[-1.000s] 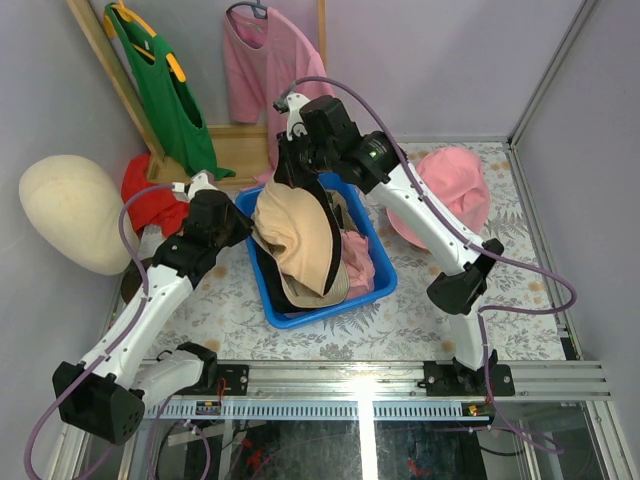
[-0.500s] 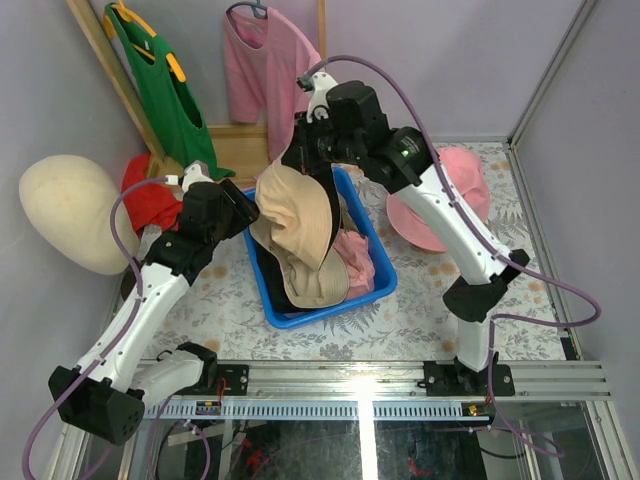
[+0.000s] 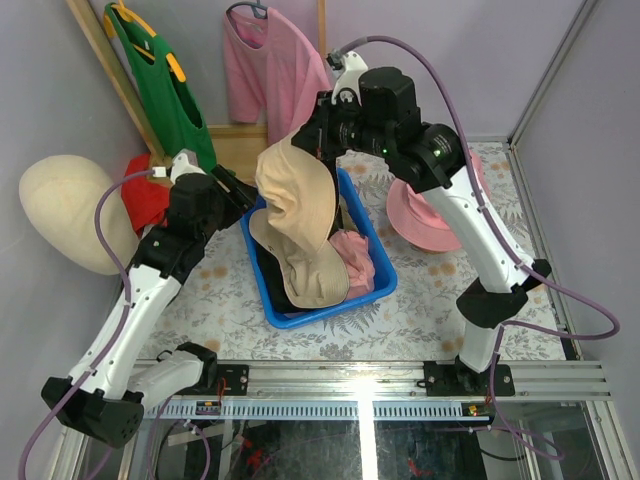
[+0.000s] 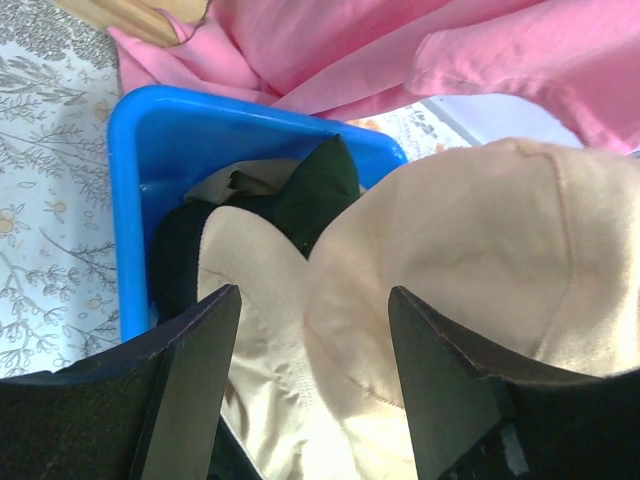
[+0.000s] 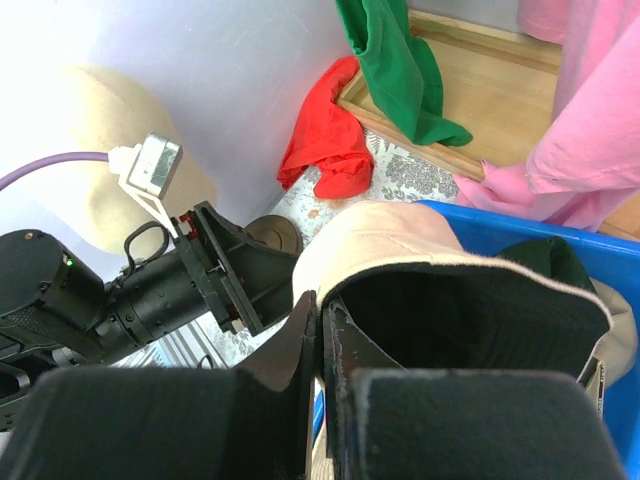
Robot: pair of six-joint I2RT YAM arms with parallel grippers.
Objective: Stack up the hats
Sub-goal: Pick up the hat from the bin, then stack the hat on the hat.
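Note:
My right gripper (image 3: 318, 140) is shut on the edge of a tan baseball cap (image 3: 295, 195) and holds it in the air over the far left part of the blue bin (image 3: 330, 305). In the right wrist view the shut gripper (image 5: 320, 330) pinches the cap's rim (image 5: 390, 235). My left gripper (image 3: 240, 195) is open and empty just left of the hanging cap, which also shows in the left wrist view (image 4: 470, 250). In the bin lie a second tan cap (image 3: 310, 275), a black hat (image 4: 300, 195) and a pink cap (image 3: 355, 255). A pink bucket hat (image 3: 425, 225) lies right of the bin.
A cream mannequin head (image 3: 65, 210) and a red cloth (image 3: 145, 190) sit at the far left. A green T-shirt (image 3: 165, 90) and a pink T-shirt (image 3: 270, 75) hang from a wooden rack at the back. Purple walls close both sides.
My right gripper has lifted the tan cap higher and further back, clear of the pile. My left gripper has moved back and up beside the cap, and is opening.

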